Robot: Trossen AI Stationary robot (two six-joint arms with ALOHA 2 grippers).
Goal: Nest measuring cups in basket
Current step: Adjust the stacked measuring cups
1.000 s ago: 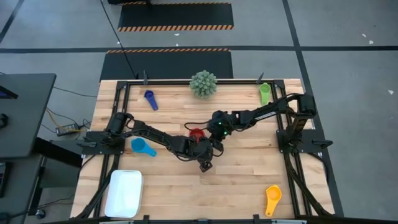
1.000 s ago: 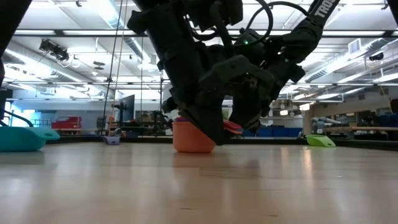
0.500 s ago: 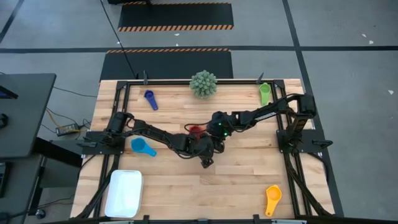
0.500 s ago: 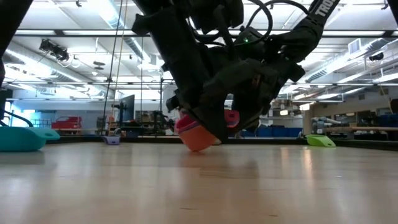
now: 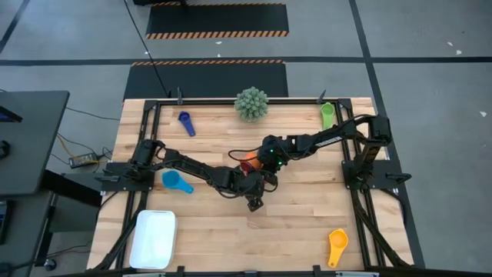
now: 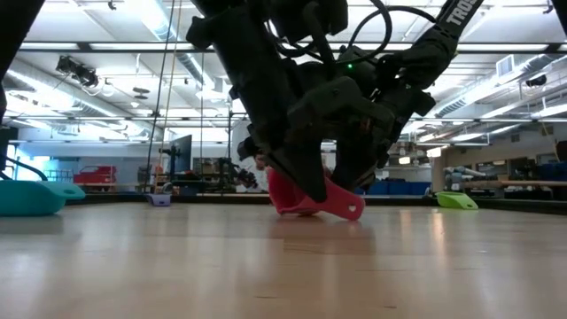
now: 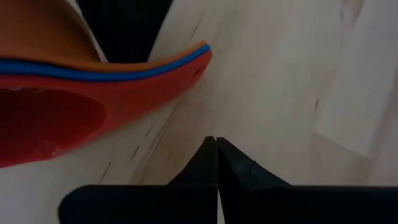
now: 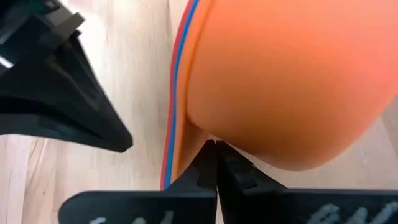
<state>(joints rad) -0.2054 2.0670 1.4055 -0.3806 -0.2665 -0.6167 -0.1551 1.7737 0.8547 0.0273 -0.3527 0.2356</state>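
Plastic, so the orange measuring cup (image 8: 292,81) is probably light, stiff and a bit slippery; best pinched at the flat handle. It's mid-table by the right gripper (image 8: 214,144), fingers closed on nothing. Left gripper (image 7: 216,142) is closed, empty, beside the red cup (image 6: 312,199).

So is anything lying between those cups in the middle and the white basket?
Only the left arm crosses the way from the orange cup to the basket; the light blue cup lies off to one side.
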